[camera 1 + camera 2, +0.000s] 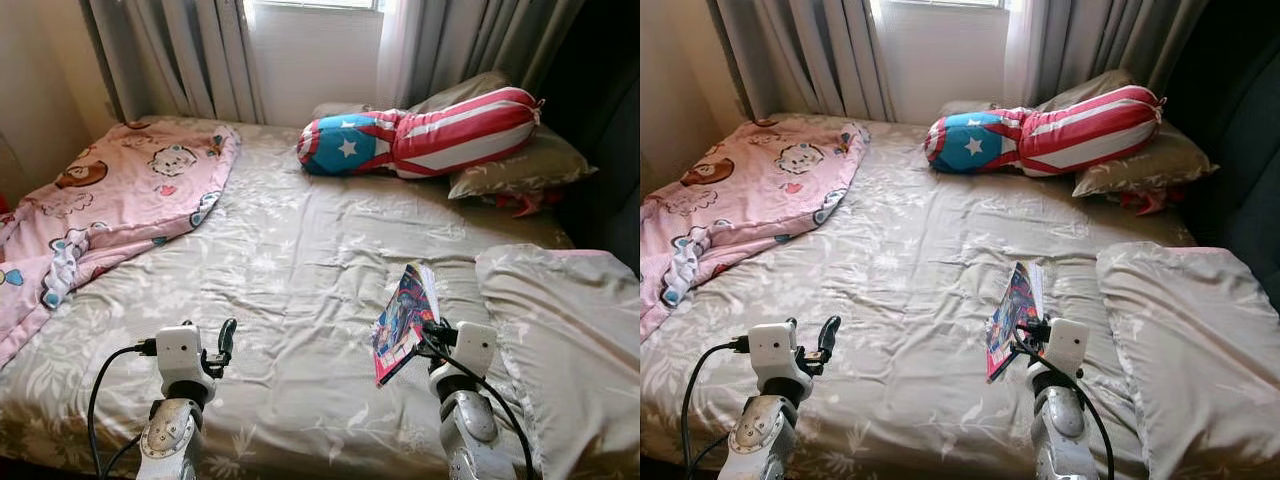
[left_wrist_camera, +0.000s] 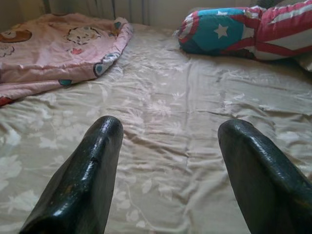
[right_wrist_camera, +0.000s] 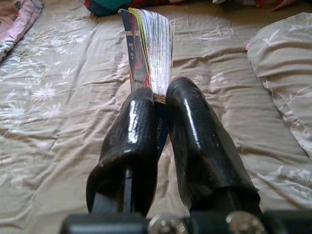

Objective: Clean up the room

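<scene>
**Book lifted off the bed, waiting for a place to go**

The bed (image 1: pixel 300 260) takes up nearly the whole scene, covered in a beige sheet with a pale flower print, and curtains (image 1: pixel 180 50) hang behind its head. A pink blanket (image 1: pixel 120 190) with cartoon figures lies bunched over the robot's left side of the mattress. On the right side a large beige pillow (image 1: pixel 565 330) lies near the foot, just beside the right arm. At the head, a long cushion (image 1: pixel 420 135) in red and white stripes with a blue starred end rests on another beige pillow (image 1: pixel 520 165).

The book (image 1: pixel 403 322), thin and brightly coloured, is held up above the sheet in the right gripper (image 3: pixel 158 105). Its two black fingers are pressed together on the lower edge, pinching the pages so the book stands nearly on end with its leaves fanned slightly at the top.

The left gripper (image 2: pixel 170 141) hovers well above the sheet on the left, its fingers spread wide with nothing between them.

The step in hand looks like carrying away a stray item picked from the bed. The next move calls for keeping the pinch firm, since the grip is only on one edge and the book could swing or slip, and for turning toward a shelf or table, none of which can be seen here.
</scene>
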You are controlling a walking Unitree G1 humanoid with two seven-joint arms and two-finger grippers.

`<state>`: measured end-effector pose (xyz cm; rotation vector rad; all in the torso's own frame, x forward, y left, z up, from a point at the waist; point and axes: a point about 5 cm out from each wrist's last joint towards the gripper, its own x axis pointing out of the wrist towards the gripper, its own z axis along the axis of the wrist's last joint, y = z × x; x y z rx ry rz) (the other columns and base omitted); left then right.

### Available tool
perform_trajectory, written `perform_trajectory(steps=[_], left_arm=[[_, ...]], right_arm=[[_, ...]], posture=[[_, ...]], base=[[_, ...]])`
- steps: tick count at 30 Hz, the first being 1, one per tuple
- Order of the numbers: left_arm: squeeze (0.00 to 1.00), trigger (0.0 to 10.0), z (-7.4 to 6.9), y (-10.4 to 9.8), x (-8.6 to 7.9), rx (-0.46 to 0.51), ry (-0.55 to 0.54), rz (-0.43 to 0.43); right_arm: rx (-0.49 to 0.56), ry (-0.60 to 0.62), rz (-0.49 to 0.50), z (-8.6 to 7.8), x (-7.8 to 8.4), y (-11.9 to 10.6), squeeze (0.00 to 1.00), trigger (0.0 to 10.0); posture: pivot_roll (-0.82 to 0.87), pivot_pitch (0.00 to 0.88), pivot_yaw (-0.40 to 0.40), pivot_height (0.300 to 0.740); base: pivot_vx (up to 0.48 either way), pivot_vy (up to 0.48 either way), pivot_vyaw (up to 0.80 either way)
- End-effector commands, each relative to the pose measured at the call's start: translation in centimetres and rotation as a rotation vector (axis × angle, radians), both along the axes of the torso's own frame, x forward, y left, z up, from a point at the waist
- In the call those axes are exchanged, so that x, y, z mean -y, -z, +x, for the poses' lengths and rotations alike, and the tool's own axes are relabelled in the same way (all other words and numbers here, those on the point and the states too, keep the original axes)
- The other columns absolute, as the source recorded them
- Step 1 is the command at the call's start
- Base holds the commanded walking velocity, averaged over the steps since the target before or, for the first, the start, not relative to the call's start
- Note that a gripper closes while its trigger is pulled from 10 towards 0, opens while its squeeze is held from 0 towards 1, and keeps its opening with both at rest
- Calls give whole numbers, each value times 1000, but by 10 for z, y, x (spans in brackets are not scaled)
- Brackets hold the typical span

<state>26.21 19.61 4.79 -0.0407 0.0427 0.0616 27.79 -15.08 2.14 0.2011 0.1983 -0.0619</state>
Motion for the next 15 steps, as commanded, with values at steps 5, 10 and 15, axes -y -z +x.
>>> perform_trajectory(steps=[5, 10, 15], left_arm=[[0, 10000, -1, 4, -1, -20, 8, 5], [0, 10000, -1, 5, -3, -19, -2, 6], [0, 10000, 0, 6, -3, -23, 0, 1]], right_arm=[[56, -1, -2, 7, 0, -10, 0, 10000], [61, -1, 5, 7, 0, -10, 0, 10000], [76, -19, 24, 7, -3, -12, 0, 10000]], posture=[[24, 0, -50, 657], [29, 0, -53, 657], [30, 0, -53, 657]], base=[[0, 0, 0], [0, 0, 0], [0, 0, 0]])
